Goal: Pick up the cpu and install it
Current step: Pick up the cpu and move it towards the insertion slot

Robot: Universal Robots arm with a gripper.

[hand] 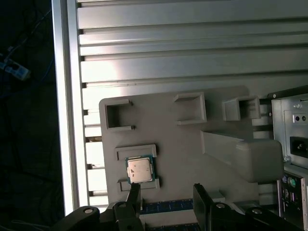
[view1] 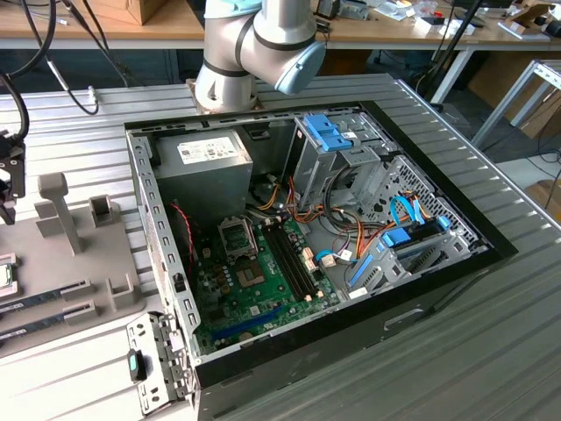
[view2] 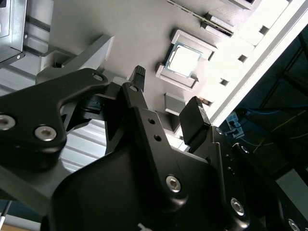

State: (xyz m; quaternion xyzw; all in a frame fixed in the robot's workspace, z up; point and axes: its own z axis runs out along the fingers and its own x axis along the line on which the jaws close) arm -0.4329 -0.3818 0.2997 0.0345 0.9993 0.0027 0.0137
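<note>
Claw (hand: 168, 192) is hanging released over the grey tray (hand: 183, 139), fingers (hand: 202, 198) spread, gripping nothing. The cpu (hand: 140, 170) is sitting flat in its square pocket on that tray, near one fingertip but apart from it in both wrist views. Tray is lying on the ribbed metal tabletop (hand: 168, 48), at the exterior view's left of the open computer case (view1: 351, 338).

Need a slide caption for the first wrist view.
Open gripper poised over the grey fixture plate, with the cpu seated in its holder, not yet grasped.
</note>
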